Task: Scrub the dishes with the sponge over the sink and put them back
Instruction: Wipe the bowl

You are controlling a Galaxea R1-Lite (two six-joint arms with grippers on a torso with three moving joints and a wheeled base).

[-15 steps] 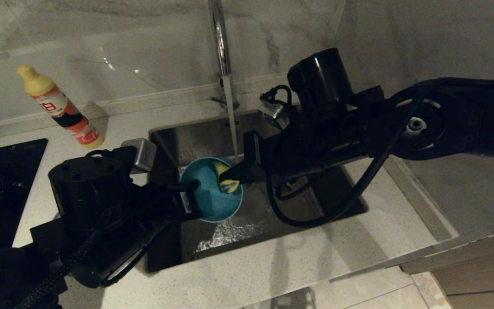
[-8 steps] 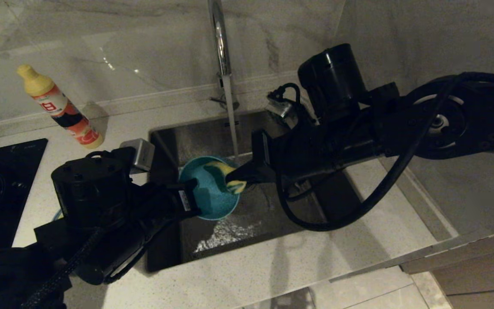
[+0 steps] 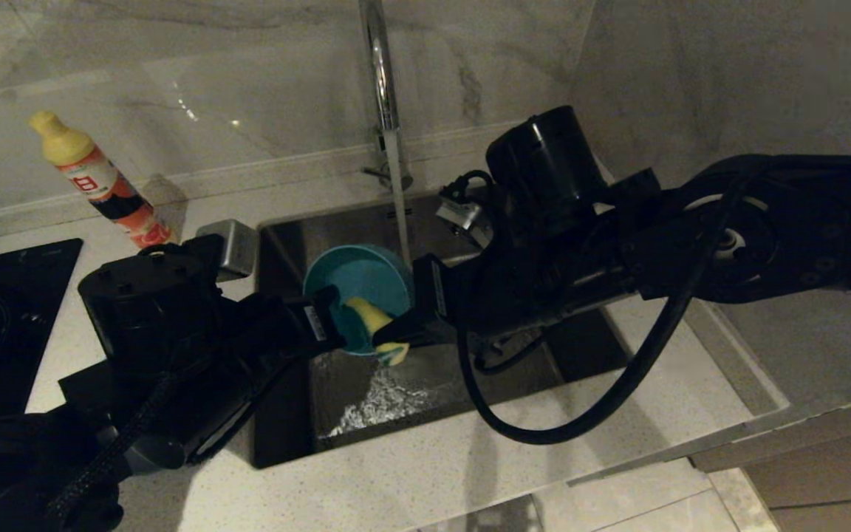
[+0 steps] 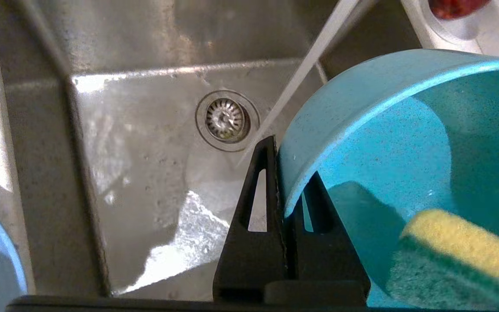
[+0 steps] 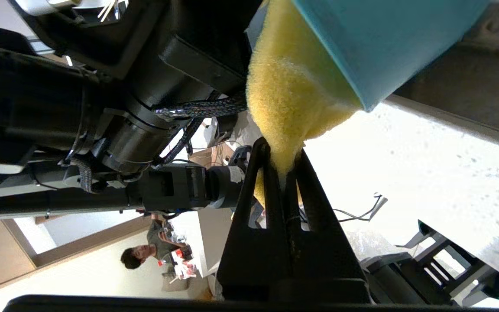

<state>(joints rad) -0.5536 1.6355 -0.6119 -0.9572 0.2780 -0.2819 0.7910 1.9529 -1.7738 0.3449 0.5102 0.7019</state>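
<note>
Teal-blue bowl (image 3: 357, 284) hangs tilted over the sink (image 3: 433, 384), its rim pinched in the left gripper (image 4: 290, 190). Right gripper (image 5: 282, 167) clamps the sponge (image 5: 288, 108) against the bowl's inside beside the running tap water (image 3: 398, 199). Scrubbing looks midway; returning it is not yet done.

A pale speckled table (image 3: 470, 458) is seen, with the sink (image 3: 433, 384) set into it. A yellow-capped bottle (image 3: 104, 185) is stood on it near the back wall, beside a black cooktop (image 3: 12, 295) at the left edge.
</note>
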